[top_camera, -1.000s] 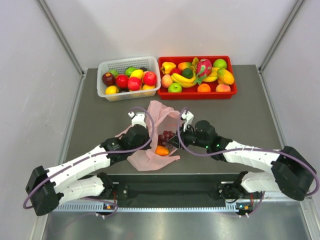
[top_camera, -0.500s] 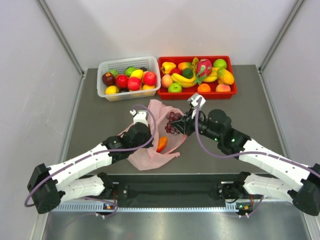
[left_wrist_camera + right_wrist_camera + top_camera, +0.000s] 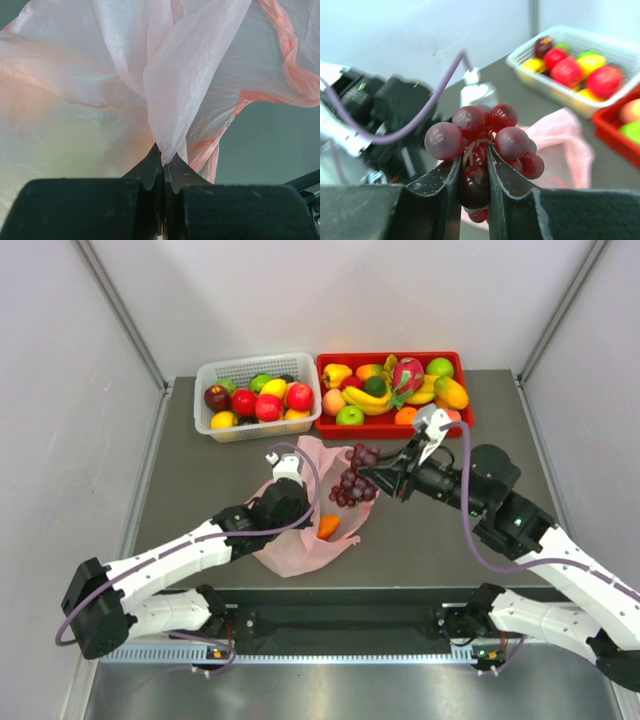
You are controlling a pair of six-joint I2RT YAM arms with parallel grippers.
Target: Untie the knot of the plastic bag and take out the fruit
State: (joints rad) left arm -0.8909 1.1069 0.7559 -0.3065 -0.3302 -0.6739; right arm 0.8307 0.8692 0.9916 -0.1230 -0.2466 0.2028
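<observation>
Pink plastic bag (image 3: 300, 550) sprawled on the counter (image 3: 470, 530) beneath and around the left pincer (image 3: 164, 167), which was clenched on a bunched fold of the thin film, its fingers meeting with only plastic between them. Opposite it, the right pincer (image 3: 472, 172) was clamped on a dark purple grape bunch (image 3: 487, 132). The lower grapes were squeezed between its fingers and the rest fanned out above the tips, and the bunch appeared clear of the bag. An orange piece (image 3: 328, 527) of fruit lay inside the bag, just beside the left pincer on the side facing the right one.

No view showed the knot. The bag's mouth looked slack and open, so the untying was judged finished and the step in hand was emptying the bag, with one piece out and at least one to go. The next move likely called for the right pincer to set the grapes down away from the bag, perhaps in the red tray (image 3: 375, 432) just beyond it. It could then reach in for the orange piece, with the left pincer holding the mouth open. The thin film could snag on the fingers or drag along with the fruit.
</observation>
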